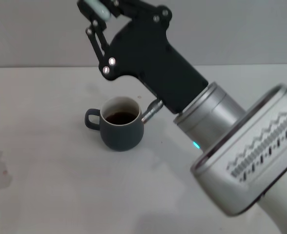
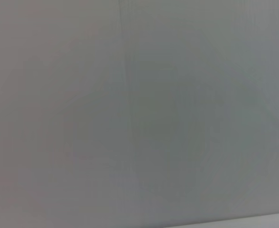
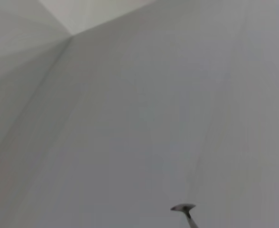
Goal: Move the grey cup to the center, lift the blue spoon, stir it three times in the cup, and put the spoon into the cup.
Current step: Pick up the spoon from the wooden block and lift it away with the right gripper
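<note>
The grey cup [image 1: 120, 125] stands upright on the white desk [image 1: 60, 195], a little toward nine o'clock of the head view's middle. Its loop handle points toward nine o'clock, and dark brown liquid lies inside its white interior.

The right end effector [image 1: 97, 9] hangs high in the air at about eleven o'clock from the cup, near the top edge of the head view, well above the desk. Its black fingers are clamped on the pale handle of the blue spoon [image 1: 95, 8], of which only a short light-blue stretch shows between them. The arm's black housing and silver wrist run down toward five o'clock, passing just beside the cup's rim at its three o'clock side; whether they touch the cup cannot be told.

In the right wrist view, a small silver spoon bowl on a thin neck [image 3: 184, 209] shows against a plain grey wall.

The left end effector does not appear in any view; the left wrist camera shows only a plain grey surface, so whether its fingers are apart or together cannot be told.
</note>
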`<state>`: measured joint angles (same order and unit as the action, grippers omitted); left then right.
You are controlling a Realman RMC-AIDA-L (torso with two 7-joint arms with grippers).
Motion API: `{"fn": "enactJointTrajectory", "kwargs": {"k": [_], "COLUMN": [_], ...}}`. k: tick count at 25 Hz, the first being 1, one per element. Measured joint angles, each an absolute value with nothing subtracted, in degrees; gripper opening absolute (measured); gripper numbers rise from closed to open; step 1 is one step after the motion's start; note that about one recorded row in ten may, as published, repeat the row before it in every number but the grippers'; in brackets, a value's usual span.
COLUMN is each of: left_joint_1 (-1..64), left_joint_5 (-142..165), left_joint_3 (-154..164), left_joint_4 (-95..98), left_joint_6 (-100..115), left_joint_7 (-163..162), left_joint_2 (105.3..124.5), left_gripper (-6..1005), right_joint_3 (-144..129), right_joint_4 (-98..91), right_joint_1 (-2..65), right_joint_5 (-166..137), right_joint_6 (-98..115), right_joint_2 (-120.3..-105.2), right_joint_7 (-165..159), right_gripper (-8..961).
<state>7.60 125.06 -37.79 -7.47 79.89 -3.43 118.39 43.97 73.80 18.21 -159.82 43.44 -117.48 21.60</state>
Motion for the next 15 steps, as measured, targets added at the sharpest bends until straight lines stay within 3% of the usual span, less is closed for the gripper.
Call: {"fn": "enactJointTrajectory", "kwargs": {"k": [7,13,15], "left_joint_1": [7.45,7.3,7.29], "left_joint_5": [125.16,125.16,125.16], "left_joint_3": [-37.79,-37.79,-37.8], "left_joint_4": [-7.47,-7.49,-7.52], "left_joint_6": [79.9,80.16,80.25], "left_joint_7": [-3.43,-3.42,-3.43], "left_joint_2": [118.39,118.38,118.35], "left_gripper": [-2,-2,-2], "right_joint_3": [50.44,58.48,61.35], "right_joint_4": [89.64,101.99,105.84], "right_joint_1": [16.67,16.88,18.08], "right_joint_5": [-159.85,-159.02,-157.51], "right_joint_6": [14.49,-14.8,-23.8], "right_joint_2": [-116.76,-119.05,-119.09], "right_joint_7": [19.07,18.36,16.35], "right_gripper": [160,160,160]}}
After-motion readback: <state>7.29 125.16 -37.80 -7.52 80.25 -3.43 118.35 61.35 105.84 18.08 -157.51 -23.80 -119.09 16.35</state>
